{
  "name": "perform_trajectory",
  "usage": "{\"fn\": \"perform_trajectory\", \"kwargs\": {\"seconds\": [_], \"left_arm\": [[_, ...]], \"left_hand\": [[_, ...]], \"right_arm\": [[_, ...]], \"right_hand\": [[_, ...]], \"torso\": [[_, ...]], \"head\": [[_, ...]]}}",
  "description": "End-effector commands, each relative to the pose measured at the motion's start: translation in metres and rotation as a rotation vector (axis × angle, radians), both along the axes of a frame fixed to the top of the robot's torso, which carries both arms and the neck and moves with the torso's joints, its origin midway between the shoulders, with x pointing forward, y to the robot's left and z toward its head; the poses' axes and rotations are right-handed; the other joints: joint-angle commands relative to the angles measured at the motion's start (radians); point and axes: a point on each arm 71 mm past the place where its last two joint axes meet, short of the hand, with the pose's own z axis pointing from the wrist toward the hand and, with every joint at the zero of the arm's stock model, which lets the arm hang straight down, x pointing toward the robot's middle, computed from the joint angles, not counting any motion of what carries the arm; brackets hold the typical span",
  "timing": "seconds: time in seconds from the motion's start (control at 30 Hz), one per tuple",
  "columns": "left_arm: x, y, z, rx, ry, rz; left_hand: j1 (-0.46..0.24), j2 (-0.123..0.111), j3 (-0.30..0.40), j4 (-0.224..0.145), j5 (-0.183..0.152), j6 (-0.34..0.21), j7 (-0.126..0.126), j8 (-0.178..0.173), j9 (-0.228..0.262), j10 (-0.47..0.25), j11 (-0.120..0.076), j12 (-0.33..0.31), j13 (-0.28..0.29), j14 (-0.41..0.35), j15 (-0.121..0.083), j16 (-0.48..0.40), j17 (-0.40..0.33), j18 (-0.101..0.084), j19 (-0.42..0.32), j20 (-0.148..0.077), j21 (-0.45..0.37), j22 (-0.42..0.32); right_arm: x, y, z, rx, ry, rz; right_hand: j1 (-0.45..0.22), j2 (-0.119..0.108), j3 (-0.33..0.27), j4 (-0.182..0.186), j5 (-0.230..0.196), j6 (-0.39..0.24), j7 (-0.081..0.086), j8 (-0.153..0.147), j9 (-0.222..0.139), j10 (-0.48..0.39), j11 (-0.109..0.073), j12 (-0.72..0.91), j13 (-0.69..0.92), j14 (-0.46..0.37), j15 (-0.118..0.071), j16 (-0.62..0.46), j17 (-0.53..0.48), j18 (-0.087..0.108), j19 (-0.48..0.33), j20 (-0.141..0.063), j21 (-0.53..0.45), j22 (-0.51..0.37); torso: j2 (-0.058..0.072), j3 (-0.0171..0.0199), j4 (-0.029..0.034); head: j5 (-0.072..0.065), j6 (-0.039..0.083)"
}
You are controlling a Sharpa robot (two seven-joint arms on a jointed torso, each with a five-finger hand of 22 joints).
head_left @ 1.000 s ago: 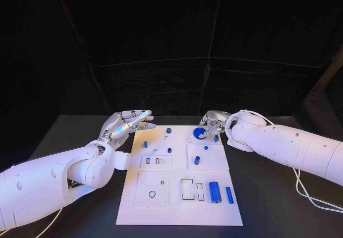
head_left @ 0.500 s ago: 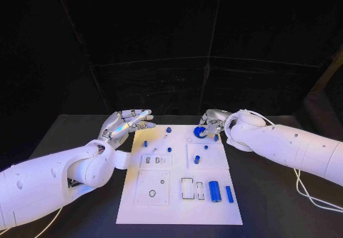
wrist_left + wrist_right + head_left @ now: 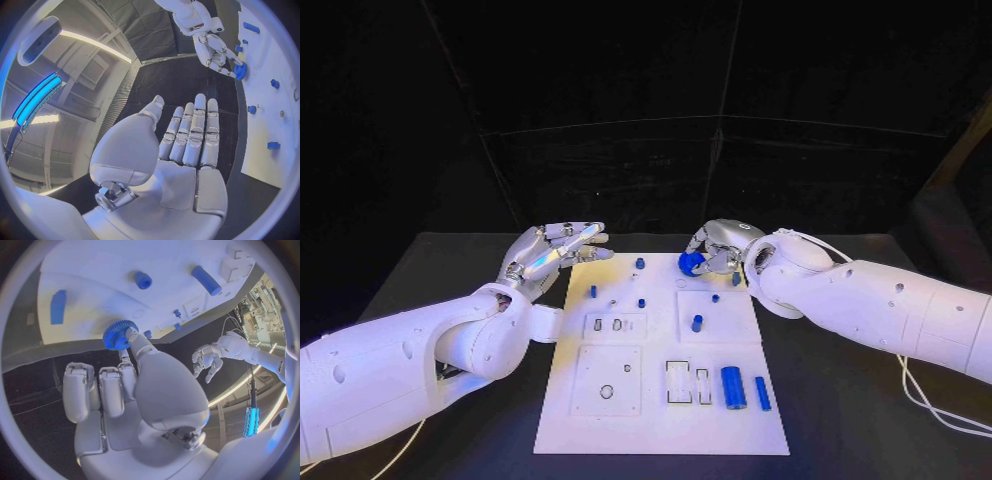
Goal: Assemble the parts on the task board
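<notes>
The white task board point(image 3: 646, 415) lies in the middle of the black table. My right hand point(image 3: 720, 244) hovers over the board's far edge and pinches a blue gear point(image 3: 688, 263) between thumb and finger. The right wrist view shows the gear point(image 3: 115, 335) at the fingertips, just off the board point(image 3: 100, 270). My left hand point(image 3: 557, 247) is held in the air beside the board's far left corner, fingers stretched out and holding nothing. In the left wrist view its fingers point towards the right hand point(image 3: 215, 52) and the gear point(image 3: 240, 71).
Small blue pegs point(image 3: 640, 263) point(image 3: 593, 291) point(image 3: 697, 322) stand on the board's far half. A blue cylinder point(image 3: 731, 387) and a blue bar point(image 3: 762, 393) lie near its front right, beside rectangular slots point(image 3: 678, 381). A white cable point(image 3: 935, 400) trails on the table at the right.
My right hand has carried the blue gear a little to the left along the board's far edge. The left hand has stayed where it was.
</notes>
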Motion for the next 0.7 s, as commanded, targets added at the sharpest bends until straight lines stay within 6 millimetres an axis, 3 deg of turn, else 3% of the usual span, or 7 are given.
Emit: {"fn": "perform_trajectory", "kwargs": {"seconds": [0.03,0.07,0.2,0.43,0.7], "left_arm": [[-0.001,-0.001,0.002,-0.009,-0.007,-0.013],[-0.001,-0.001,0.002,-0.009,-0.007,-0.013],[-0.001,-0.001,0.002,-0.009,-0.007,-0.014],[-0.001,-0.003,0.002,-0.01,-0.006,-0.017],[0.0,-0.004,0.002,-0.011,-0.006,-0.019]], "left_hand": [[-0.003,0.009,0.001,-0.004,0.005,0.001,0.007,-0.005,-0.001,-0.001,0.003,-0.006,-0.001,0.002,0.006,-0.003,0.001,0.016,0.008,0.0,-0.005,-0.001],[-0.003,0.009,0.001,-0.004,0.005,0.001,0.007,-0.005,-0.001,-0.001,0.003,-0.006,-0.001,0.002,0.006,-0.003,0.001,0.016,0.008,0.0,-0.005,-0.001],[-0.003,0.009,0.001,-0.004,0.005,0.001,0.007,-0.005,-0.001,-0.001,0.003,-0.006,-0.001,0.002,0.006,-0.003,0.001,0.016,0.008,0.0,-0.005,-0.001],[-0.003,0.009,0.001,-0.004,0.005,0.001,0.007,-0.005,-0.001,-0.001,0.003,-0.006,-0.001,0.002,0.006,-0.003,0.001,0.016,0.008,0.0,-0.005,-0.001],[-0.003,0.009,0.001,-0.004,0.005,0.001,0.007,-0.005,-0.001,-0.001,0.003,-0.006,-0.001,0.002,0.006,-0.003,0.001,0.016,0.008,0.0,-0.005,-0.001]], "right_arm": [[-0.006,0.012,0.01,0.018,-0.078,0.02],[-0.008,0.016,0.01,0.019,-0.081,0.027],[-0.013,0.042,0.013,0.017,-0.106,0.061],[-0.011,0.077,0.012,0.003,-0.112,0.093],[-0.008,0.105,0.002,-0.018,-0.082,0.114]], "right_hand": [[-0.022,-0.004,0.017,0.011,0.001,0.095,-0.026,0.011,0.009,0.014,-0.02,-0.011,0.087,0.075,0.006,0.003,0.116,-0.016,0.013,0.0,0.005,0.134],[-0.026,-0.006,0.019,0.011,0.0,0.094,-0.025,0.009,0.009,0.013,-0.02,-0.011,0.087,0.075,0.006,0.003,0.116,-0.017,0.015,0.0,0.005,0.136],[-0.037,-0.011,0.025,0.014,-0.002,0.093,-0.025,0.005,0.007,0.012,-0.019,-0.013,0.086,0.075,0.006,0.003,0.116,-0.017,0.016,0.001,0.006,0.138],[-0.049,-0.016,0.034,0.017,-0.008,0.091,-0.024,-0.001,0.006,0.009,-0.018,-0.019,0.082,0.074,0.007,0.002,0.113,-0.018,0.017,0.001,0.007,0.14],[-0.058,-0.019,0.043,0.019,-0.009,0.087,-0.022,-0.007,0.004,0.006,-0.017,-0.023,0.079,0.074,0.008,0.001,0.111,-0.018,0.018,0.002,0.007,0.141]], "torso": [[0.0,-0.0013,0.0012],[0.0,-0.0023,0.0012],[0.001,0.0,0.0043],[0.002,-0.0018,0.008],[0.001,0.0002,0.0025]], "head": [[-0.001,0.002],[-0.001,0.001],[-0.001,0.002],[0.002,-0.003],[0.01,-0.007]]}}
